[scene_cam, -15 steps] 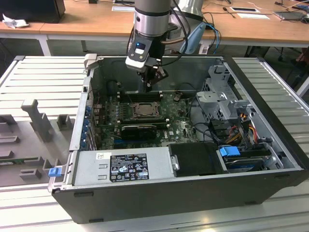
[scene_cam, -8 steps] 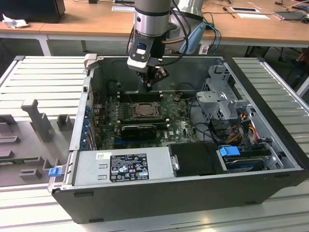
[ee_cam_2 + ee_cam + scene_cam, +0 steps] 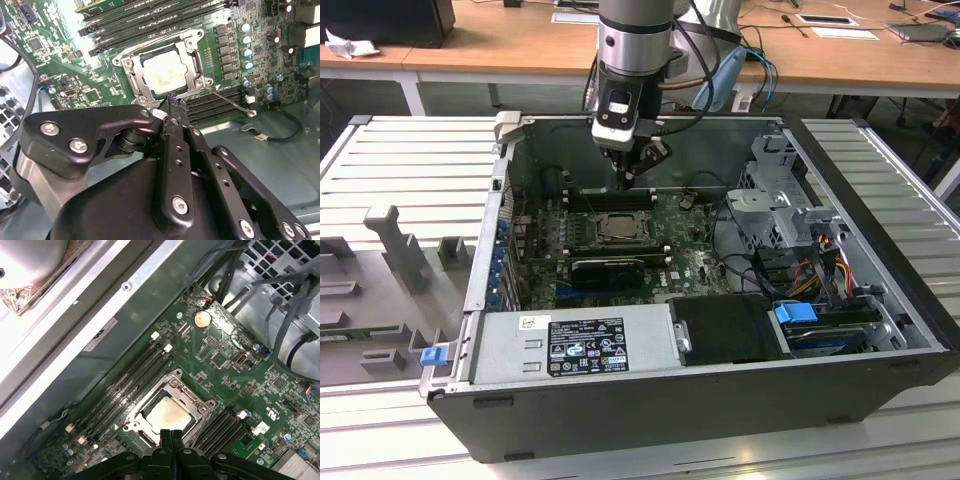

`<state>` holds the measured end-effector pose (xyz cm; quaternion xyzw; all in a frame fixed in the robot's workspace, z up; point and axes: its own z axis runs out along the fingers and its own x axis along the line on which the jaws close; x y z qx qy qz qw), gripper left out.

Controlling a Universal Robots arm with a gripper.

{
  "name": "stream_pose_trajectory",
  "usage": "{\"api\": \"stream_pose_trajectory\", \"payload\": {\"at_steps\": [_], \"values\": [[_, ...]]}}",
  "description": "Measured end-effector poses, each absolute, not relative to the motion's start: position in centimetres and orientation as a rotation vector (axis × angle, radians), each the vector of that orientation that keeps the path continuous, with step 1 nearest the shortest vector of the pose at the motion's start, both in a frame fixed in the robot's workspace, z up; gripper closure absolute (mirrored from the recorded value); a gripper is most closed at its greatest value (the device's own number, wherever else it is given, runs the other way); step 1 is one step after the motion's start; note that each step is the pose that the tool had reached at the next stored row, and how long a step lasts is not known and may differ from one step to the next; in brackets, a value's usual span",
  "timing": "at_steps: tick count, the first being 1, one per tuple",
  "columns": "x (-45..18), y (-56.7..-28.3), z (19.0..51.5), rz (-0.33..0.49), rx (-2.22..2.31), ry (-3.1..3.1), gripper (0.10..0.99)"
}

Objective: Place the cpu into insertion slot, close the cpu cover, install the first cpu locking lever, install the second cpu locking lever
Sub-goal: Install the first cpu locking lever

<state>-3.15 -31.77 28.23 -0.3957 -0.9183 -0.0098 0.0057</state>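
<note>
Open computer case [image 3: 650, 400] on slatted tabletop [image 3: 410, 160]. Clenched, empty tool [image 3: 172, 434] hangs just over seated cpu [image 3: 167, 415], cpu cover [image 3: 190, 396] down. Cover looks thin, stiff: push at rim.

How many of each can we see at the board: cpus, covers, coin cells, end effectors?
cpu: 1
cover: 1
coin cell: 1
end effector: 1
Total: 4
</note>
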Motion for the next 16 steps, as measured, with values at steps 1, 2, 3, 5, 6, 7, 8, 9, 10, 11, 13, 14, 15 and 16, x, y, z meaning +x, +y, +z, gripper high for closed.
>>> {"api": "stream_pose_trajectory", "payload": {"at_steps": [1,2,3,5,6,7,8,9,10,11,13,14,15,16], "values": [[-3.16,-31.77,28.23,-0.031,-1.228,-2.879,0.98],[-3.16,-31.77,28.23,-0.031,-1.211,-2.886,0.98],[-3.16,-31.77,28.23,-0.031,-1.2,-2.89,0.98],[-3.16,-31.77,28.23,-0.031,-1.177,-2.9,0.98],[-3.15,-31.77,28.23,-0.03,-1.167,-2.904,0.98],[-3.15,-31.77,28.23,-0.03,-1.159,-2.907,0.98],[-3.15,-31.77,28.23,-0.03,-1.151,-2.91,0.98],[-3.15,-31.77,28.23,-0.03,-1.14,-2.914,0.98],[-3.15,-31.77,28.23,-0.03,-1.13,-2.918,0.98],[-3.15,-31.77,28.23,-0.03,-1.114,-2.924,0.98],[-3.15,-31.77,28.23,-0.03,-1.094,-2.931,0.98],[-3.15,-31.77,28.23,-0.03,-1.084,-2.935,0.98],[-3.15,-31.77,28.23,-0.03,-1.074,-2.939,0.98],[-3.15,-31.77,28.23,-0.03,-1.062,-2.943,0.98]]}}
